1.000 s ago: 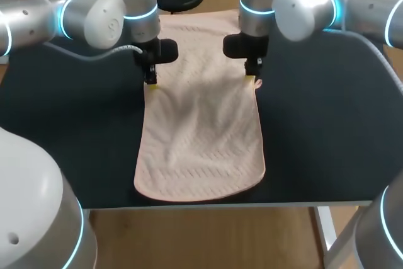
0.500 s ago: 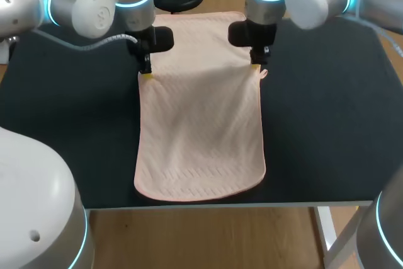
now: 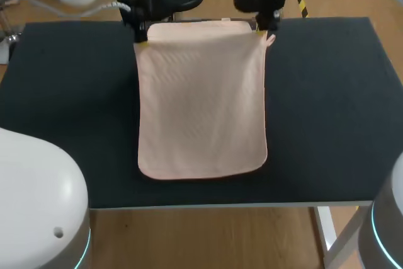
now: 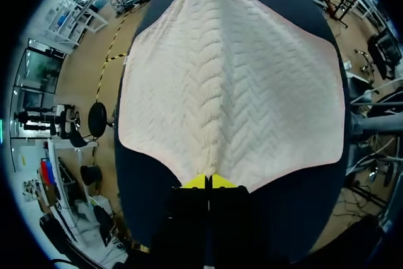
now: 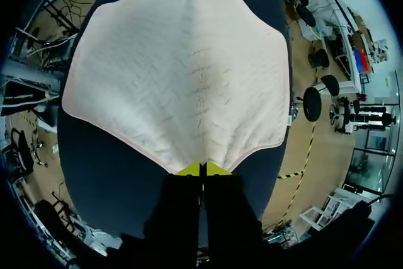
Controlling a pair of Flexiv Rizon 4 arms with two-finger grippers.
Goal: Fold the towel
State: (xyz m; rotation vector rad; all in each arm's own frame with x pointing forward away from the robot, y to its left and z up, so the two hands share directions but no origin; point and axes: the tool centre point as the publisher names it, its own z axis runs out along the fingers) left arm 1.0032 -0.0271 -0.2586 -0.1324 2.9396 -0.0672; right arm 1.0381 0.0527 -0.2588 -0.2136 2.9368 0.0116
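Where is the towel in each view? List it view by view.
Head view: towel spread mid-table, side edges held by left pincer and right pincer.
Left wrist view: towel fans out ahead of the left pincer, side edge pinched.
Right wrist view: same, from the right pincer.
Shared landmark: the dark table.

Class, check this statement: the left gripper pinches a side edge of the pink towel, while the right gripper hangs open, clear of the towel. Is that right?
No. The right gripper is not open and clear: the right wrist view shows its yellow tips shut on the other side edge of the towel. The left gripper does pinch its edge.
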